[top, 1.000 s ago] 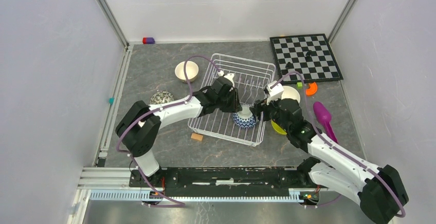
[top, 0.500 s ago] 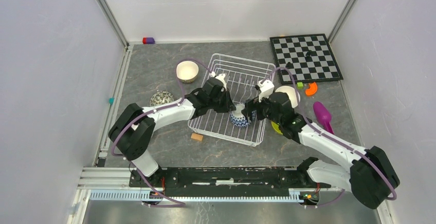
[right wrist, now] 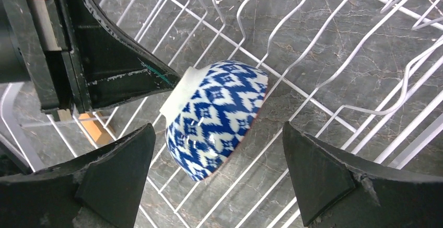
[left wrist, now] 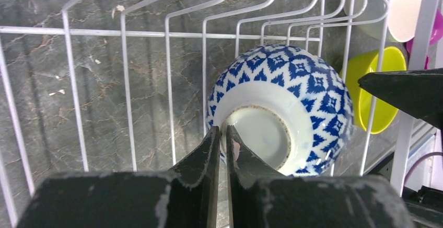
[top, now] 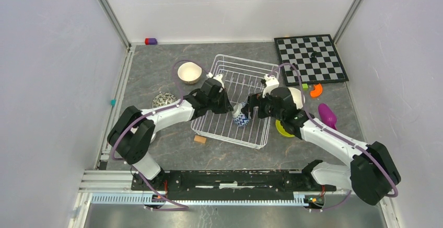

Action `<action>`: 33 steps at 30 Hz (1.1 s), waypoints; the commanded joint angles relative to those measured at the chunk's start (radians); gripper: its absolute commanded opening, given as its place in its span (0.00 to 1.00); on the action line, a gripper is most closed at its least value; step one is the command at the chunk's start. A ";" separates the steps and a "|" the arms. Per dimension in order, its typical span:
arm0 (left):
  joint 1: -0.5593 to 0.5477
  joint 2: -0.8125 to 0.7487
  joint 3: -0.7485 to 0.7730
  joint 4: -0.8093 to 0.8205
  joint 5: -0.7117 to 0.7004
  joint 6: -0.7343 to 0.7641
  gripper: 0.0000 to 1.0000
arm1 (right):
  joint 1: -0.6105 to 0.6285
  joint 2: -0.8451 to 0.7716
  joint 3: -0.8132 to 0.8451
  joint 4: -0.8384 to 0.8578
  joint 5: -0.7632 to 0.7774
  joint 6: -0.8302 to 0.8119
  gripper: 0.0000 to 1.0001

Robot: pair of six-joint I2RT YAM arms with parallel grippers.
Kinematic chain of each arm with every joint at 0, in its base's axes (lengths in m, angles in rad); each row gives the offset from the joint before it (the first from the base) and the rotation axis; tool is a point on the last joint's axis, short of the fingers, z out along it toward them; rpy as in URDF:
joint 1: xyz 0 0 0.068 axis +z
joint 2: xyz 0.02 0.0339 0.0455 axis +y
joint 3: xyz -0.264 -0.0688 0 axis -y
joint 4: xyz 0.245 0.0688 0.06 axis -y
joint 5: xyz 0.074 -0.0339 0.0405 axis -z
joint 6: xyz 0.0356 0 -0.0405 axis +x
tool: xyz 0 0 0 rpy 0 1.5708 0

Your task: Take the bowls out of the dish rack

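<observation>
The white wire dish rack (top: 245, 58) sits mid-desk (top: 151, 68), its far-right corner close to the chessboard (top: 311, 58). Along its right rim things crowd in: a yellow-green bowl (top: 282, 130) lies just outside the rim, a white bowl (top: 298, 96) sits half hidden behind the right arm, and a purple scoop (top: 328, 116) is farther right. Off the left rim there is more room, with a cream bowl (top: 189, 72) near the far-left corner and a speckled bowl (top: 163, 100) well apart from the rim. A small tan block (top: 199, 139) lies just outside the near-left corner, and grey desk shows between the near rim and the arm bases. Inside the rack, in its near half, the blue-and-white bowl (left wrist: 284, 100) is tipped on its side among the upright tines (left wrist: 168, 81), its foot ring facing left. The left claw (left wrist: 222, 132) is closed to a thin slit and pinches that foot ring between its tips. The right claw (top: 251, 111) reaches in from the other side, spread wide. In the right wrist view its fingers (right wrist: 115, 181) stand on either side of the bowl with a gap on each side, touching neither the bowl nor the wires.
</observation>
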 commanded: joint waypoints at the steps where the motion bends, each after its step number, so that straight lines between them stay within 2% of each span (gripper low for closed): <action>1: -0.003 0.014 -0.033 -0.125 -0.059 0.049 0.14 | -0.022 -0.006 -0.013 0.061 -0.039 0.108 0.98; 7: -0.002 0.031 -0.029 -0.127 -0.056 0.058 0.14 | -0.036 0.046 -0.050 0.172 -0.183 0.178 0.94; 14: -0.003 0.042 -0.021 -0.143 -0.063 0.072 0.13 | -0.038 0.091 -0.106 0.373 -0.323 0.272 0.73; 18: -0.003 -0.020 -0.053 -0.102 -0.054 0.058 0.15 | -0.037 0.126 -0.105 0.410 -0.349 0.286 0.53; 19: -0.003 -0.046 -0.062 -0.092 -0.054 0.056 0.15 | -0.037 0.134 -0.105 0.425 -0.358 0.288 0.51; 27: -0.003 -0.126 -0.054 -0.107 -0.051 0.077 0.18 | -0.037 0.212 -0.068 0.485 -0.435 0.285 0.52; 30: -0.003 -0.130 -0.048 -0.128 -0.054 0.079 0.18 | -0.037 0.233 -0.065 0.505 -0.462 0.279 0.18; 31: -0.003 -0.140 -0.049 -0.133 -0.059 0.079 0.18 | -0.038 0.236 -0.063 0.505 -0.470 0.276 0.10; 33: -0.004 -0.176 -0.054 -0.138 -0.072 0.078 0.18 | -0.038 0.239 -0.059 0.505 -0.484 0.267 0.05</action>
